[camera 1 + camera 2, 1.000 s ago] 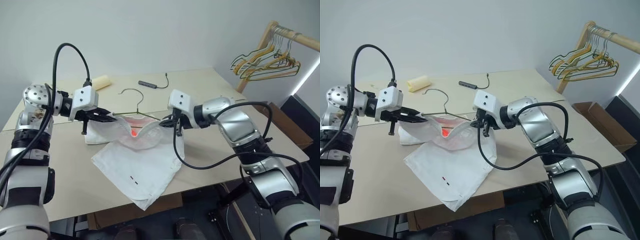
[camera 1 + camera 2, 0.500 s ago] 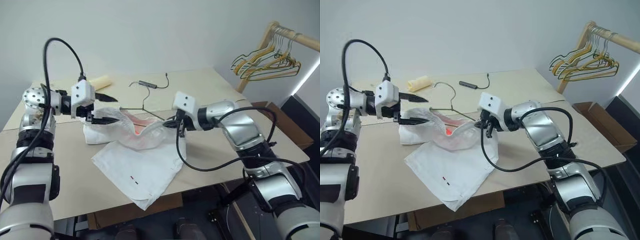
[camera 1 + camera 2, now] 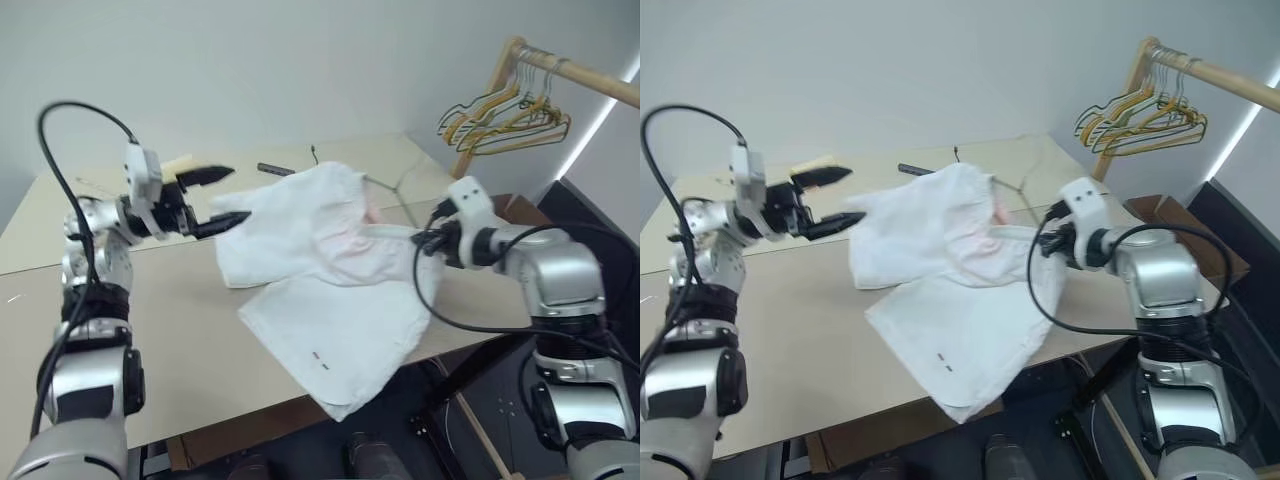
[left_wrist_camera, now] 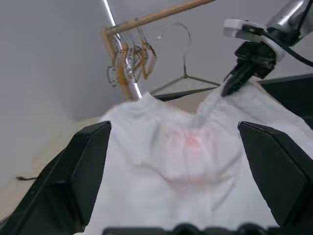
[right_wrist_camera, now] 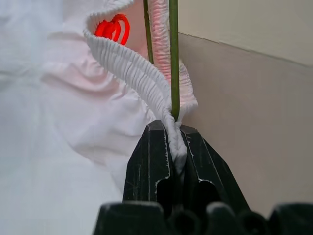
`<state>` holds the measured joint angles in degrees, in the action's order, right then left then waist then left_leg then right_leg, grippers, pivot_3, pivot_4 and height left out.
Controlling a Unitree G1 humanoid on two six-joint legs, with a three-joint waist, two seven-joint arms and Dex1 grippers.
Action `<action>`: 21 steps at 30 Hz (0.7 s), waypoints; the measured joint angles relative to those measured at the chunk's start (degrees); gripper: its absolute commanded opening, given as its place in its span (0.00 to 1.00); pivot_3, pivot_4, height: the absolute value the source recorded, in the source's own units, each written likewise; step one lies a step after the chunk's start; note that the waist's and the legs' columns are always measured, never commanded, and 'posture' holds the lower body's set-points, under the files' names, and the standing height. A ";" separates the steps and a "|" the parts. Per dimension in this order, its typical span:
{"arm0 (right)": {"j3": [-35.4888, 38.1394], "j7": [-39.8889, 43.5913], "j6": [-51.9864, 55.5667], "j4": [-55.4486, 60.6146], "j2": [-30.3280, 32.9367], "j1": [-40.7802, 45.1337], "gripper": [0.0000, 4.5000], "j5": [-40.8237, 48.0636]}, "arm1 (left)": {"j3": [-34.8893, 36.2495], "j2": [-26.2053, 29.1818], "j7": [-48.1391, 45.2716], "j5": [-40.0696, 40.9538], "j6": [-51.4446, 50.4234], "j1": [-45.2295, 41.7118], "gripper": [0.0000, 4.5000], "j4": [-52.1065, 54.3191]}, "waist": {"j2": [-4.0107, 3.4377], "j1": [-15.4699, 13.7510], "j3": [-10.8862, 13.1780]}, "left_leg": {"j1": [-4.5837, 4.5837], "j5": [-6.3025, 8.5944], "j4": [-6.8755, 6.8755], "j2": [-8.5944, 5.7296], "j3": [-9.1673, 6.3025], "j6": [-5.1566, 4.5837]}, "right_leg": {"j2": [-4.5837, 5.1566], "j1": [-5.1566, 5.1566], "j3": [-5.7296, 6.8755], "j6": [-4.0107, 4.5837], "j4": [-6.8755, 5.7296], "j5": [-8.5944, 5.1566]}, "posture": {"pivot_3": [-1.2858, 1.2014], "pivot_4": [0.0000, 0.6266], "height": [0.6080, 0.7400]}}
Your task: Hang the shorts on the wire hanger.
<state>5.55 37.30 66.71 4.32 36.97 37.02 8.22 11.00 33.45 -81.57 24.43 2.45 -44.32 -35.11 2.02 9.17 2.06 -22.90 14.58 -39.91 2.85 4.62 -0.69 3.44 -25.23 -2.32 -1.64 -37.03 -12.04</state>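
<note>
The white shorts are stretched over the middle of the table, one side raised and the lower leg hanging over the front edge. My right gripper is shut on the gathered waistband at the right end. The wire hanger is thin and grey-green. It runs inside the waistband, right beside my right gripper's fingers, and its hook sticks out beyond the shorts. My left gripper stands open just left of the shorts, with nothing between its fingers.
A wooden rack with a cluster of yellow, green and grey hangers stands at the back right. A dark stick with a cable and a yellowish roll lie near the table's far edge. A cardboard box sits behind my right arm.
My left gripper has opened and let go of the shorts. My right gripper has pulled the waistband well to the right, dragging shorts and hanger along. The camera has also turned right.
</note>
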 measured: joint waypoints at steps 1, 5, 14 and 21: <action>1.79 -1.68 2.30 -0.04 0.80 -0.59 0.00 -0.34 | 0.01 -0.28 0.36 0.41 -0.78 0.73 1.00 1.38 | 0.00 0.53 0.00 | -0.01 0.00 0.00 -0.01 0.00 0.00 | 0.00 0.00 -0.02 0.00 0.00 0.00 | 0.42 0.00 1.00; 9.05 -7.76 8.97 -1.78 2.44 -1.17 0.00 -0.96 | 0.07 -2.09 1.23 3.07 -4.21 1.50 1.00 7.30 | 0.00 2.53 0.00 | 0.09 0.00 0.01 -0.03 -0.06 0.00 | 0.00 0.09 -0.10 -0.05 0.01 0.02 | 0.41 0.00 1.00; 15.16 -20.89 13.87 -7.61 4.91 3.04 0.00 -5.41 | 0.05 -4.75 3.58 5.17 -6.44 3.33 1.00 11.78 | -0.07 7.76 0.04 | 0.89 0.01 0.15 -0.05 -0.45 -0.01 | -0.02 0.94 -0.35 -0.54 0.11 -0.24 | 0.40 0.00 1.00; 19.81 -32.69 8.76 -14.77 1.90 12.24 0.00 -8.33 | 0.04 -6.23 5.75 6.23 -7.36 6.13 1.00 14.62 | -0.12 10.48 0.05 | 0.93 0.01 0.18 -0.09 -0.54 -0.02 | -0.04 1.07 -0.45 -0.64 0.15 -0.19 | 0.41 0.00 1.00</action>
<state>25.36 4.60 75.46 -10.45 38.87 49.26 -0.11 11.05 27.22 -75.82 30.66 -4.91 -38.19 -20.50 1.90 19.65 2.11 -21.97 14.59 -39.73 2.76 4.08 -0.71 3.40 -24.15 -2.77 -2.27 -36.88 -12.23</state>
